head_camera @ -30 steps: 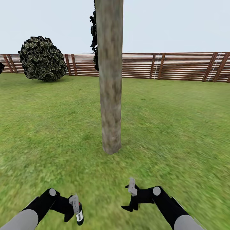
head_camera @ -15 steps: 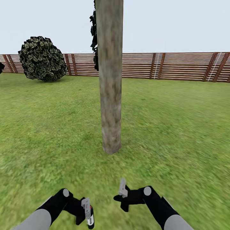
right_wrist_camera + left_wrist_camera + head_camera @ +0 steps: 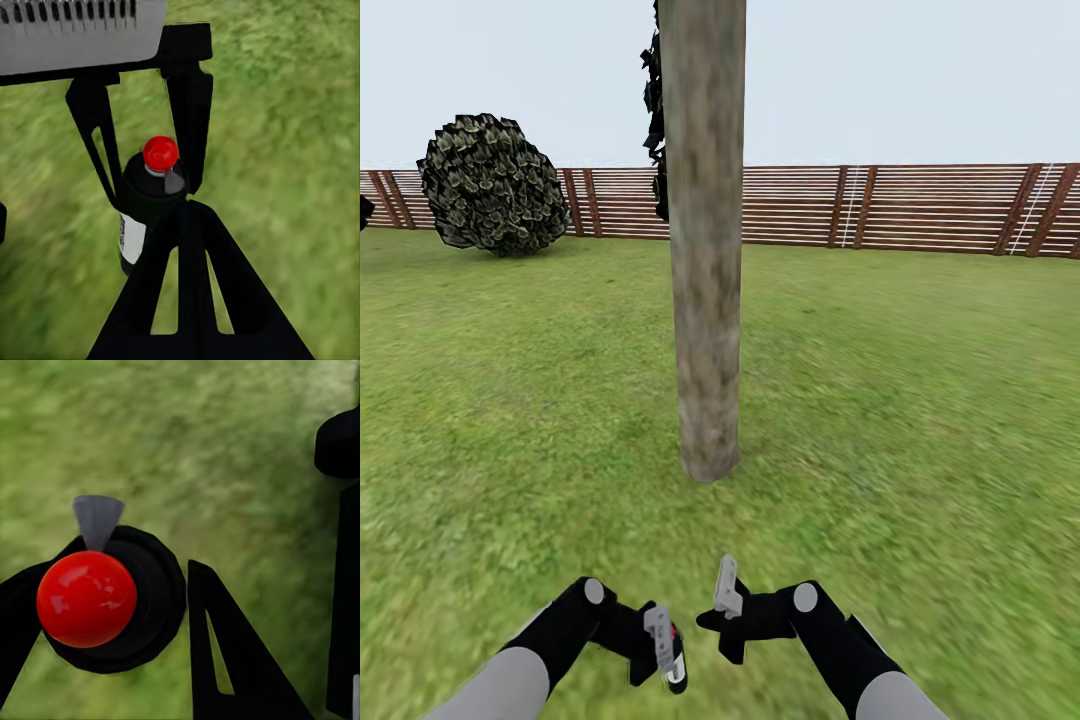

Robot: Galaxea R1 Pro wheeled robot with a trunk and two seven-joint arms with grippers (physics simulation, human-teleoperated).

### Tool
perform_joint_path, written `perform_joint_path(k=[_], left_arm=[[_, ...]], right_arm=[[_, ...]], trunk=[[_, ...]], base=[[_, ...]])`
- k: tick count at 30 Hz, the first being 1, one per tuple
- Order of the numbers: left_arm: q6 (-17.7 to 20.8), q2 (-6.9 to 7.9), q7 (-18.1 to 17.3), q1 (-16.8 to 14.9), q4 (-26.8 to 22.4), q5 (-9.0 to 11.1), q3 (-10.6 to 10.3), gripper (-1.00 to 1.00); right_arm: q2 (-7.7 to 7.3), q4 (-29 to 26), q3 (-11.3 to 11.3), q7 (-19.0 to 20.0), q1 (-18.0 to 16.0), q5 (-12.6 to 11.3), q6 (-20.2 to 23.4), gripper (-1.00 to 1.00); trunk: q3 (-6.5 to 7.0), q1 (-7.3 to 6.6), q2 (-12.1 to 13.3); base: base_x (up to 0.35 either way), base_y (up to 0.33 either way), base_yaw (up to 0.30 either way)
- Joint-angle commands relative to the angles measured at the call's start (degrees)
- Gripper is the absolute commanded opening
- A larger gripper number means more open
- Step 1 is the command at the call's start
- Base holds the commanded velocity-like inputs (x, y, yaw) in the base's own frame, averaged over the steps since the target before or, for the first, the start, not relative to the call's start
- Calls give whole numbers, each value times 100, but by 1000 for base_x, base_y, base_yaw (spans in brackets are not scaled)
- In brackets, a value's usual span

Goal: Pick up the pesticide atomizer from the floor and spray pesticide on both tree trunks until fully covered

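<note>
One tree trunk [image 3: 705,250], thick and pale mottled, rises from the lawn straight ahead, its crown out of view. My left gripper [image 3: 660,650] is low in front of it, shut on the pesticide atomizer [image 3: 674,655], a slim dark bottle with a red top. The left wrist view has the red top [image 3: 86,598] close up between the black fingers [image 3: 221,660]. The right wrist view looks at the atomizer [image 3: 142,210] held in the left gripper [image 3: 146,176]. My right gripper [image 3: 725,612] hovers just right of it, shut and empty, its fingertips [image 3: 187,225] pressed together.
Green lawn [image 3: 920,400] spreads all around the trunk. A brown slatted fence [image 3: 860,205] runs along the back. A round dark bush [image 3: 490,185] stands at the far left, and dark jagged foliage [image 3: 655,110] shows behind the trunk.
Both arms have drawn in toward the middle: the left gripper with the atomizer moved right, the right gripper moved left. The camera has not moved.
</note>
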Motion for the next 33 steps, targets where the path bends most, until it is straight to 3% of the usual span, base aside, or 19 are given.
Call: perform_joint_path(k=[1,14,17,20,33], left_arm=[[-60,-33,-8,-2,-23,-58,2,-100],[-98,-86,-34,-3,-48,-48,-21,-100],[-99,-82,-45,-2,-43,-41,-327,-100],[-102,-77,-46,-2,-43,-24,-417,-100],[-135,-25,-54,-2,-42,130,-424,-100]], right_arm=[[3,-6,-7,3,-2,61,-44,-100],[1,-6,-7,2,-2,70,-44,-100],[-4,-6,-7,-2,-2,71,-44,-100],[-4,-4,-7,-2,-2,71,-44,-100],[-4,5,-7,-4,-2,79,-44,-100]], trunk=[[-5,-1,-2],[-5,-1,-2],[-5,-1,-2],[-5,-1,-2],[-5,-1,-2]], base=[[0,0,0],[0,0,0],[0,0,0],[0,0,0],[0,0,0]])
